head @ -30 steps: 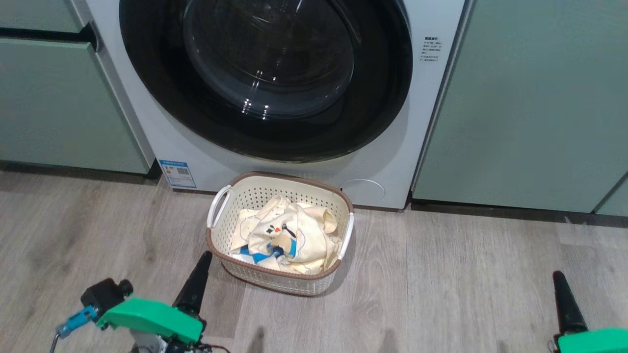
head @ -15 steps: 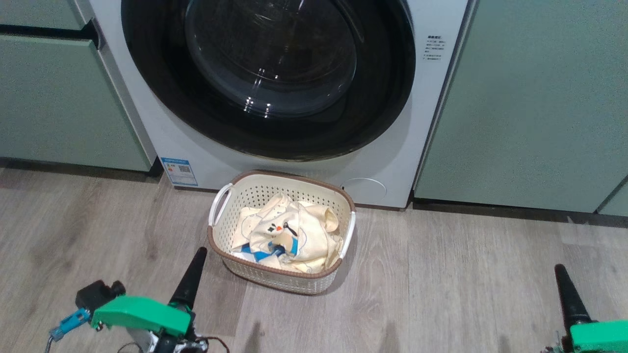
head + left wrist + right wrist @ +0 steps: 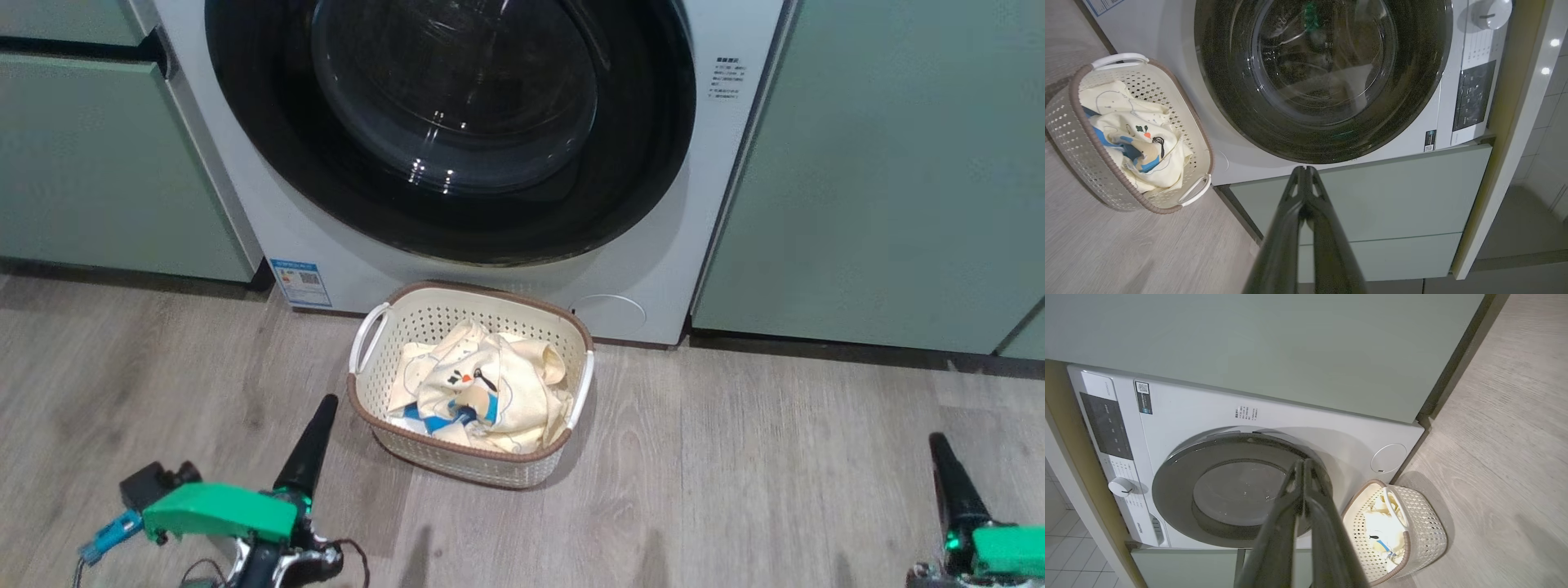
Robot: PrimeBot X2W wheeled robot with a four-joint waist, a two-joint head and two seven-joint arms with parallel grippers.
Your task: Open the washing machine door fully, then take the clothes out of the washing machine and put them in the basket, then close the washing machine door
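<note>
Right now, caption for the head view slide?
Head view: washing machine door closed, clothes in the basket on the floor, left gripper and right gripper shut and empty.

a home laundry corner

a white front-loading washing machine (image 3: 653,261) sits built in between pale green flat-fronted cabinets (image 3: 882,180) on a grey wood-look plank floor (image 3: 735,482); a small cream perforated plastic basket (image 3: 465,459) of pale yellow printed clothes (image 3: 522,392) stands before it.
</note>
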